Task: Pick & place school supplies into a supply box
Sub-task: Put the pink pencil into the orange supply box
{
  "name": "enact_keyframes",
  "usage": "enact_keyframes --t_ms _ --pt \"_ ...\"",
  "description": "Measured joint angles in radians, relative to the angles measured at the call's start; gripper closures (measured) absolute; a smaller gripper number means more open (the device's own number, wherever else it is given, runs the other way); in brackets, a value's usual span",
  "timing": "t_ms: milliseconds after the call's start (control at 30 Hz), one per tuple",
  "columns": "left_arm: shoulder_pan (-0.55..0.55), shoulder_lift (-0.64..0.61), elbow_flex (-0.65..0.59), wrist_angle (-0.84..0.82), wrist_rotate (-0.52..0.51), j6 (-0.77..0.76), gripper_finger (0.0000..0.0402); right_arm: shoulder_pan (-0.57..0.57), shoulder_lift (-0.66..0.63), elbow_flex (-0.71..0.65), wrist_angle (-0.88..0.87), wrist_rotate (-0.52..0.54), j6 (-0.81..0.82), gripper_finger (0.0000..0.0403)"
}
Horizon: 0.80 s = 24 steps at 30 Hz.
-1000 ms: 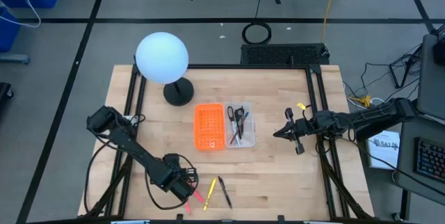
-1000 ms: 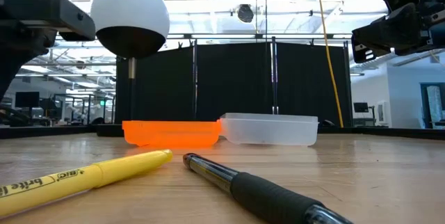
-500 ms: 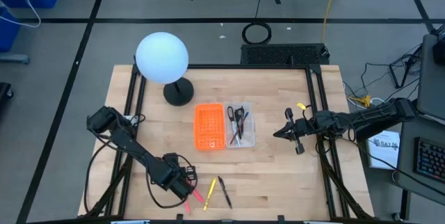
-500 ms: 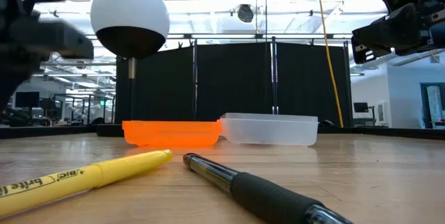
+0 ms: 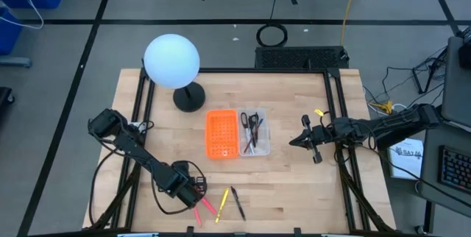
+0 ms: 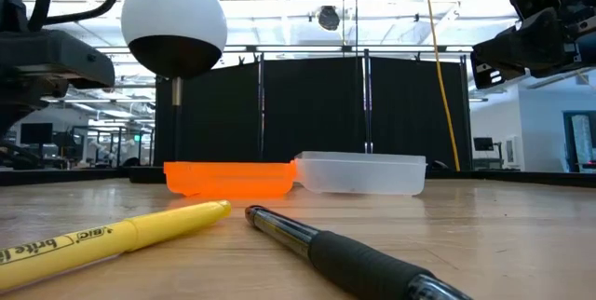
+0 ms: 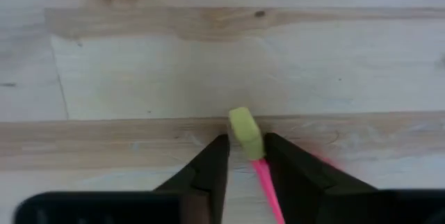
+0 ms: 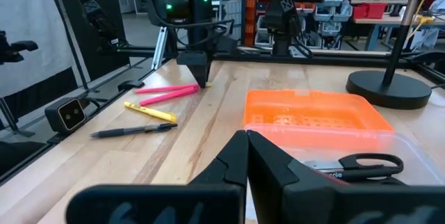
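My left gripper [image 5: 194, 195] is near the table's near edge, pointing down at the end of a pink pen [image 8: 167, 88] with a pale green cap [image 7: 243, 128]. A second pink pen [image 8: 165, 97] lies beside it. A yellow highlighter [image 5: 226, 198] and a dark pen [image 5: 238, 202] lie flat to their right. The clear supply box [image 5: 264, 140] sits mid-table with black-handled scissors [image 5: 252, 123] and dark pens in it. My right gripper [image 5: 293, 140] hovers shut, to the right of the box. My left gripper has the pink pen between its two fingers [image 7: 217, 160], just behind the green cap [image 7: 252, 153], which sticks out past the fingertips. The fingers come from above, pointing down. The pen's long pink shaft [image 8: 156, 90] still lies on the table.
A bright orange perforated tray [image 5: 221, 134] touches the clear box's left side. A lamp with a white globe [image 5: 171, 60] stands on a black base [image 5: 189, 98] toward the far left. A small camera [image 8: 69, 115] sits at the near edge by the pens.
My left arm has shifted slightly toward the table's left edge, and its body shows in a different place in the low view. The pens, the trays and the right arm have stayed where they were.
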Motion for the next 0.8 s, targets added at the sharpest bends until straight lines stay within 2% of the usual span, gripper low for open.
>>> enact_keyframes --t_ms 167,367,567,800 --pt "0.006 -0.005 0.004 -0.011 0.001 0.081 0.0379 0.000 0.000 0.000 0.001 0.000 0.025 0.0403" --pt "0.009 -0.066 -0.005 -0.014 -0.001 0.144 0.0372 0.000 0.001 0.000 -0.004 0.001 0.032 0.0403" --pt "0.019 -0.222 -0.004 -0.007 -0.147 0.197 0.0383 0.000 0.003 0.000 -0.012 0.001 0.047 0.0403" --pt "0.101 -0.346 0.089 -0.011 -0.301 0.412 0.0383 0.000 0.010 0.000 -0.007 0.004 0.043 0.0403"
